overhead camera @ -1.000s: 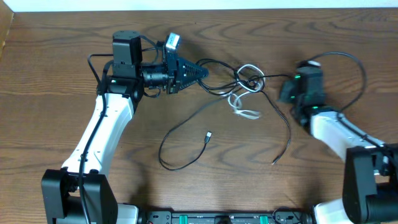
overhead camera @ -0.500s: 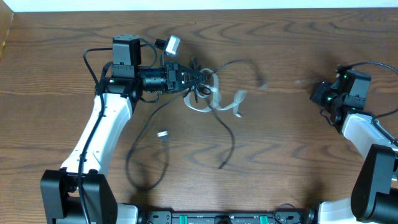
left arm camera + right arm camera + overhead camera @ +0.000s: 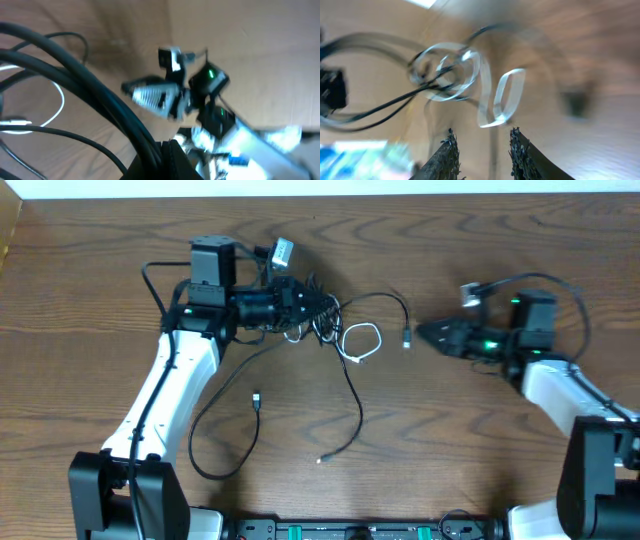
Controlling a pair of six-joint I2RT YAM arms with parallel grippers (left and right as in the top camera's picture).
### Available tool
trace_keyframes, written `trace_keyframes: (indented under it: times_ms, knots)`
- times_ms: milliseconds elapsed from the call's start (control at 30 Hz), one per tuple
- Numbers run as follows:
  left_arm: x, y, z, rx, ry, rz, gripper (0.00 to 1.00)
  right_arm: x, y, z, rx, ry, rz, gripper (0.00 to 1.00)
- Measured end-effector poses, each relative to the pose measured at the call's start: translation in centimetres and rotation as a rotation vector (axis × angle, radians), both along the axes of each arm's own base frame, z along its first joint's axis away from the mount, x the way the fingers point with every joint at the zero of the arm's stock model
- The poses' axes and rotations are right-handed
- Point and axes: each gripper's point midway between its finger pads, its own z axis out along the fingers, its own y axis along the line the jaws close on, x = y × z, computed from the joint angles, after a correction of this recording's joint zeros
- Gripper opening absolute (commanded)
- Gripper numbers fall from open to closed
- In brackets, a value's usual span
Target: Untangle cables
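The cables point(image 3: 322, 320) are a knot of thin black cords with a short white loop point(image 3: 360, 341) beside it. My left gripper point(image 3: 314, 307) is shut on the black cords at the knot. In the left wrist view they run thick and dark point(image 3: 95, 95) down into the closed jaws. One black plug end point(image 3: 406, 337) lies toward the right. My right gripper point(image 3: 424, 333) points left at that plug end, open, nothing between its fingers point(image 3: 519, 150). The right wrist view is blurred, with the white loop point(image 3: 501, 98) ahead of the open right gripper point(image 3: 482, 142).
A long black cord trails down to an end at the table's middle front point(image 3: 320, 460). Another sweeps in a wide loop at the lower left point(image 3: 205, 465), its plug point(image 3: 256, 399) lying inside. Thicker black wires point(image 3: 555, 280) arch over the right arm.
The left gripper has kept hold of the knot. The right gripper has let go and opened, swung out to the right, and come back pointing at the cables. The loose cords have shifted left.
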Motion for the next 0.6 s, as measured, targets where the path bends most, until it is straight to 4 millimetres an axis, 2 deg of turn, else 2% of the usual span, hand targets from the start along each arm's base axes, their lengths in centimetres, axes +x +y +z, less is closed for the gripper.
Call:
trace_keyframes:
  times_ms: [100,167,267,400,600]
  knots:
    - [0.4,-0.8,-0.9,0.029,0.123,0.081,0.08,-1.8,3.9,0.0,0.022,0.056,0.087,0.31]
    - [0.5,-1.4,-1.4,0.046,0.19,0.129,0.08,-3.0,6.2,-0.1,0.018,0.077,0.138,0.34]
    - [0.7,-2.0,-2.1,0.058,0.287,0.199,0.08,-4.2,8.6,-0.5,-0.013,0.069,0.19,0.39]
    - [1.1,-2.0,-2.5,0.023,0.485,0.318,0.07,-5.4,10.6,-1.6,-0.11,-0.017,0.256,0.43]
    - [1.4,-1.7,-2.7,-0.033,0.681,0.426,0.08,-6.3,12.5,-3.0,-0.247,-0.153,0.318,0.48]
